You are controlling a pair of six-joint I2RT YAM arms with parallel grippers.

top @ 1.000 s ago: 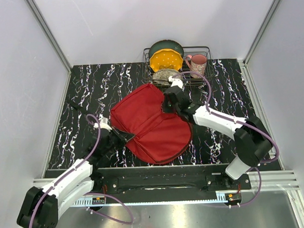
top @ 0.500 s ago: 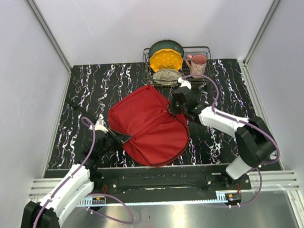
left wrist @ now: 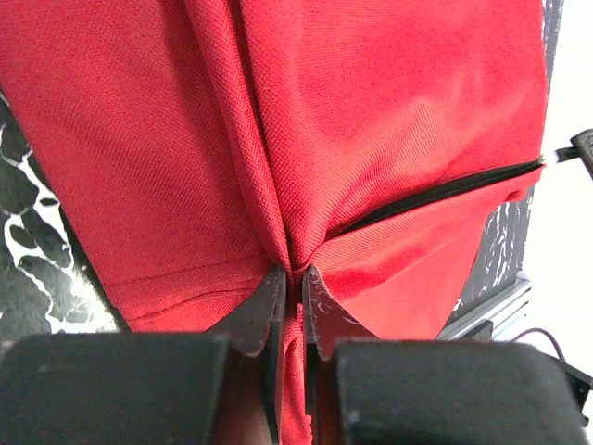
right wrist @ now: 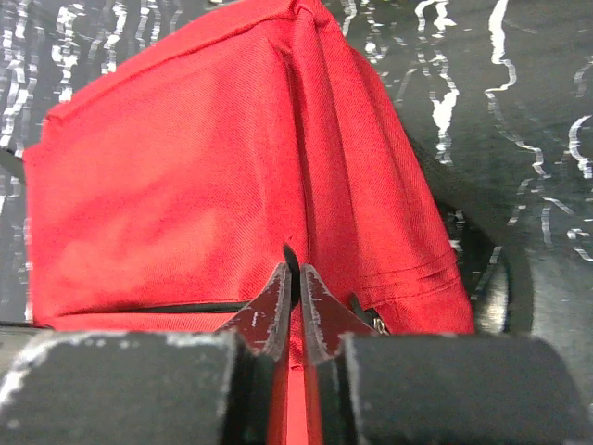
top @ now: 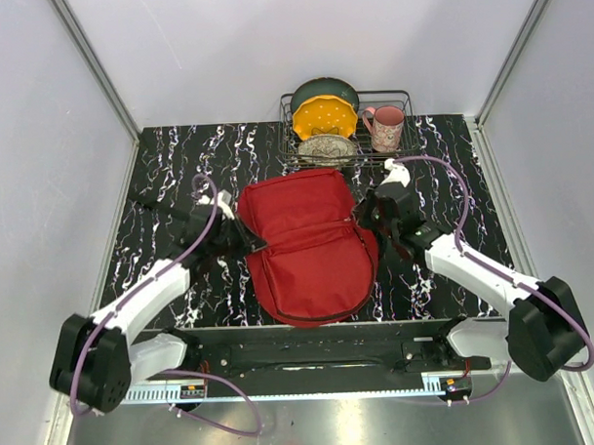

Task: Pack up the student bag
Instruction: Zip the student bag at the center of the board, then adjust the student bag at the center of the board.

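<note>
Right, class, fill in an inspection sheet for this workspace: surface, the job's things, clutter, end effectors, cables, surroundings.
Surface: black, white-veined table.
Job's things: red student bag lying flat at the centre, between the arms.
Clutter: wire dish rack at the far edge, holding plates and a pink mug.
End effectors: left end effector shut on a fold of the bag's left side; right end effector shut on a black zipper pull at its right side.
Cables: a purple cable loops along each arm.
Surroundings: white walls with metal frame posts.
</note>
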